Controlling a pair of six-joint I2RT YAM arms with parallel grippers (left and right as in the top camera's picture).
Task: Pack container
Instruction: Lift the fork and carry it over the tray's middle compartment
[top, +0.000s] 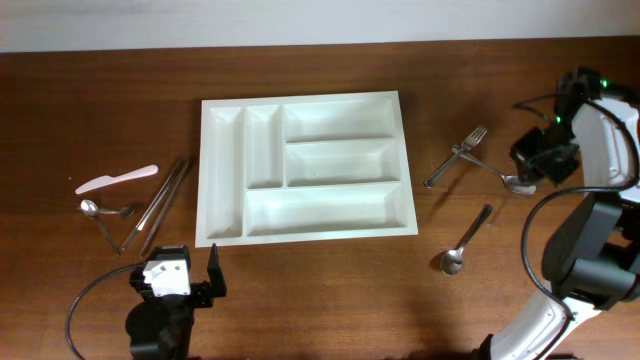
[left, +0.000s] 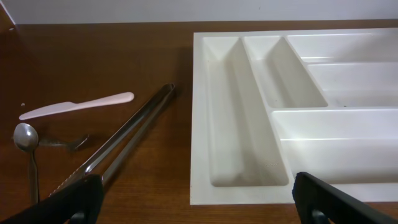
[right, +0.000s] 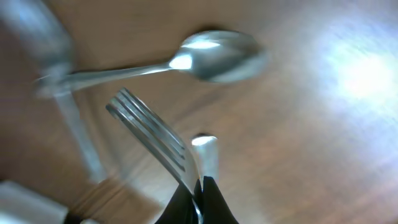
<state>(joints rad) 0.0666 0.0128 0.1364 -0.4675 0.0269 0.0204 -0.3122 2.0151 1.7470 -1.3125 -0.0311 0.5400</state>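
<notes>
A fork (right: 155, 137) is clamped by the right gripper (right: 199, 200) (a spoon (right: 217, 56) lies beside it); the left gripper (left: 196, 199) is held spread apart near the container (top: 330, 210).

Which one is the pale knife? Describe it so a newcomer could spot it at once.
Start at the white tray mid-table and look left, past the long metal tongs. The knife lies just beyond, farther back than a spoon. It alone is pale pink, not shiny metal.
</notes>
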